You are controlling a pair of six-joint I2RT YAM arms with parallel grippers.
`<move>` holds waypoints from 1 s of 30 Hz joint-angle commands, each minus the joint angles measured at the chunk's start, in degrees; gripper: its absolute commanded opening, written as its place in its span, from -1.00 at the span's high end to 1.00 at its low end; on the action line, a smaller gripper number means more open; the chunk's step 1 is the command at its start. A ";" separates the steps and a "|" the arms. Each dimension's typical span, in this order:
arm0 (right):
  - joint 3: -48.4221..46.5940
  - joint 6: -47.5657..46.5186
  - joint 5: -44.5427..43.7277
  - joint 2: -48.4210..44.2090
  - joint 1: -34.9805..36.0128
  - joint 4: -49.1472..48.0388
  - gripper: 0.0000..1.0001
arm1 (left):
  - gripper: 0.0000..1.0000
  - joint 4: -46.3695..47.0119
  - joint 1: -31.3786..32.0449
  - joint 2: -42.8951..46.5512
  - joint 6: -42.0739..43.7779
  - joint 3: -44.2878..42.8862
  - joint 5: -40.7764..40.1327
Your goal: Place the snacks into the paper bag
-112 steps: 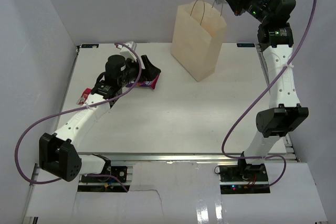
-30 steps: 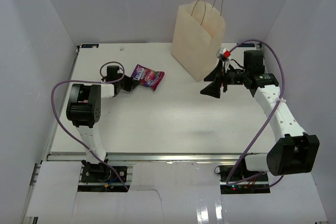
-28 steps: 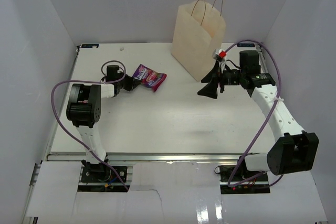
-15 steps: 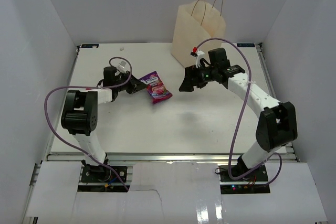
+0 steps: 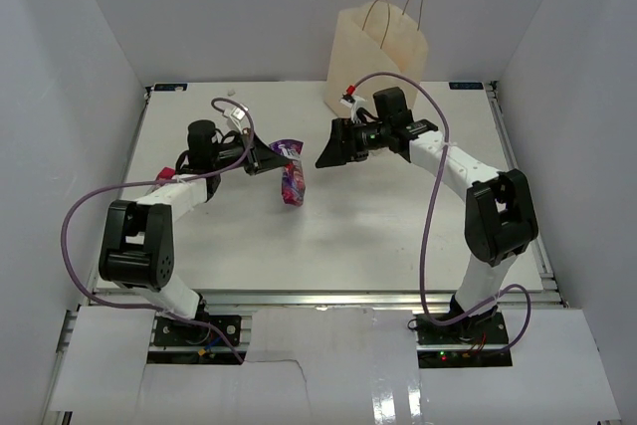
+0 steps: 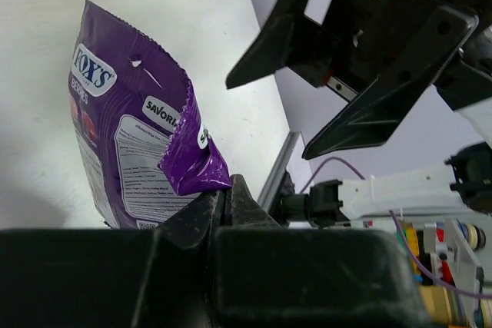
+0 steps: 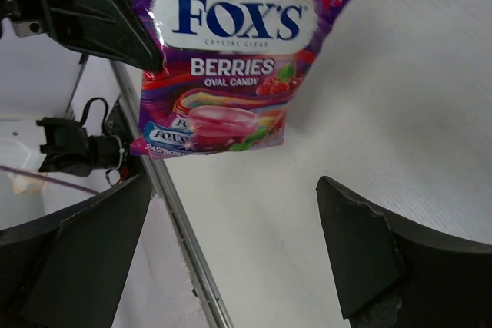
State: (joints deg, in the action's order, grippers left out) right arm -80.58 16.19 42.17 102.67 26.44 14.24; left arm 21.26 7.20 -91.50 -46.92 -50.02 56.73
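My left gripper (image 5: 273, 158) is shut on a corner of the purple-magenta snack packet (image 5: 291, 176), which hangs upright above the table's left-middle. The left wrist view shows its back (image 6: 127, 144) pinched at my fingertips (image 6: 223, 199). My right gripper (image 5: 328, 151) stands open just right of the packet and faces it, holding nothing. In the right wrist view the packet's front (image 7: 231, 59) hangs beyond my wide-apart jaws (image 7: 231, 205). The cream paper bag (image 5: 376, 52) stands upright at the back, behind the right gripper. A small red packet (image 5: 161, 176) lies by the left wall.
White walls close in the table (image 5: 378, 216) on the left, back and right. The right arm's purple cable (image 5: 428, 216) loops over the right half. A metal rail (image 5: 328, 298) runs along the near edge.
The right arm swung left from beside the bag to face the packet, jaws spreading wider. The left gripper closed on the purple packet and turned it upright.
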 commanded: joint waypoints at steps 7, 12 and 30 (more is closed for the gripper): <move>1.21 -6.49 30.51 -1.07 -0.42 -18.81 -0.92 | 1.00 3.09 2.20 7.03 -2.13 -0.34 8.48; -7.56 -55.73 27.89 -4.23 -0.86 9.60 -0.93 | 1.00 1.95 2.73 11.34 4.19 2.38 9.19; -18.12 -100.80 26.03 0.42 0.54 38.12 -0.91 | 1.00 -32.95 13.36 15.13 36.90 -6.93 -2.41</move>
State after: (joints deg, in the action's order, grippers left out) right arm -96.05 -76.62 67.24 102.19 25.91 43.35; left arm -10.02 20.29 -78.54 -13.45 -54.92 54.74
